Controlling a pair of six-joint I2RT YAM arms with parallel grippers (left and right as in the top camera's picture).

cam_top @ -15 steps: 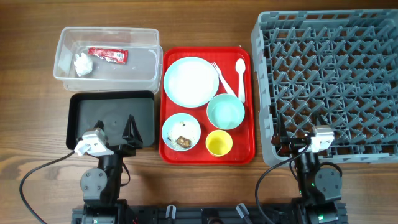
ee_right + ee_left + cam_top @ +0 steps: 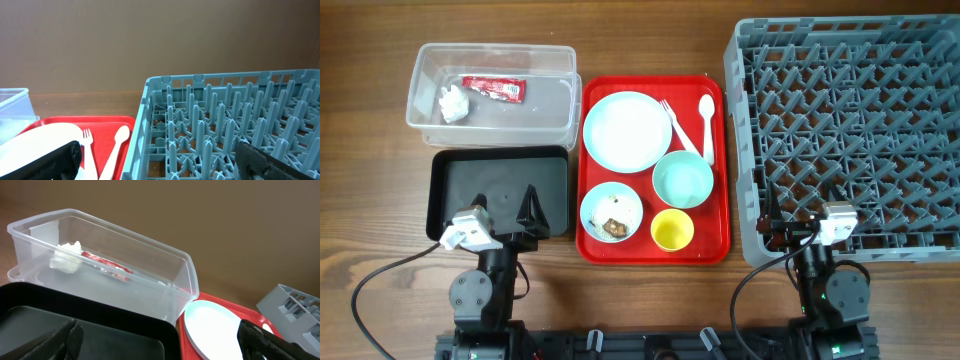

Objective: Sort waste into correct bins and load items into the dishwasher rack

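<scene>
The red tray (image 2: 712, 232) holds a pale blue plate (image 2: 626, 130), a mint bowl (image 2: 682, 180), a yellow cup (image 2: 671, 230), a white fork (image 2: 677, 128), a white spoon (image 2: 707, 122) and a small blue bowl (image 2: 611, 211) with rice and a brown chunk. The clear tub (image 2: 490, 88) holds the red wrapper (image 2: 493, 88) and white tissue (image 2: 452, 103). The black tray (image 2: 498, 188) is bare. The grey rack (image 2: 850, 130) is at the right. My left gripper (image 2: 505, 212) is open over the black tray's near edge. My right gripper (image 2: 790, 226) is open at the rack's near left corner.
The left wrist view shows the tub (image 2: 100, 275), black tray (image 2: 90, 330) and plate (image 2: 215, 330). The right wrist view shows the rack (image 2: 225, 125), fork (image 2: 89, 150) and spoon (image 2: 116, 145). Brown wooden table (image 2: 370, 250) lies all round; cables run along the near edge.
</scene>
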